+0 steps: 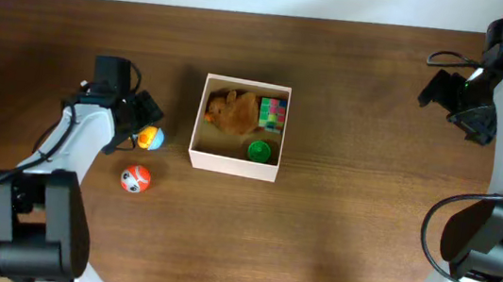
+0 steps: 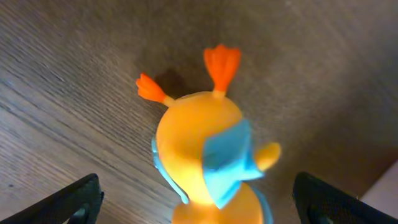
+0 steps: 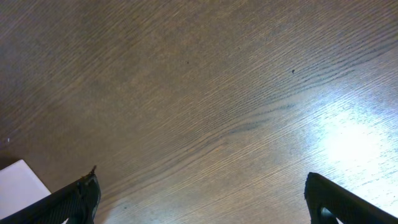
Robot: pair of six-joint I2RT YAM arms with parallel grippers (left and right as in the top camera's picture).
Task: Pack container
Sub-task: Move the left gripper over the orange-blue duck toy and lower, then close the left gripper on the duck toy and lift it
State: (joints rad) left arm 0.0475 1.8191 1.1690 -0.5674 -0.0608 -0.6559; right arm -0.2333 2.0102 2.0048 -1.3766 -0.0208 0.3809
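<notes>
The container (image 1: 233,165) is a square cream-walled box at the table's middle. It holds a brown plush toy (image 1: 234,111), a multicoloured cube (image 1: 274,112) and a green round piece (image 1: 260,151). An orange and blue duck toy (image 1: 149,137) lies on the table left of the box. My left gripper (image 1: 144,124) is open right over the duck; in the left wrist view the duck (image 2: 208,155) lies between the spread fingers (image 2: 199,205), orange feet pointing away. A white and orange ball (image 1: 135,178) lies nearer the front. My right gripper (image 1: 448,99) is open and empty at the far right.
The wooden table (image 1: 337,227) fills the overhead view. A cream corner (image 3: 22,180), likely the box, shows at the lower left of the right wrist view. A pale box edge (image 2: 382,190) shows at the right of the left wrist view.
</notes>
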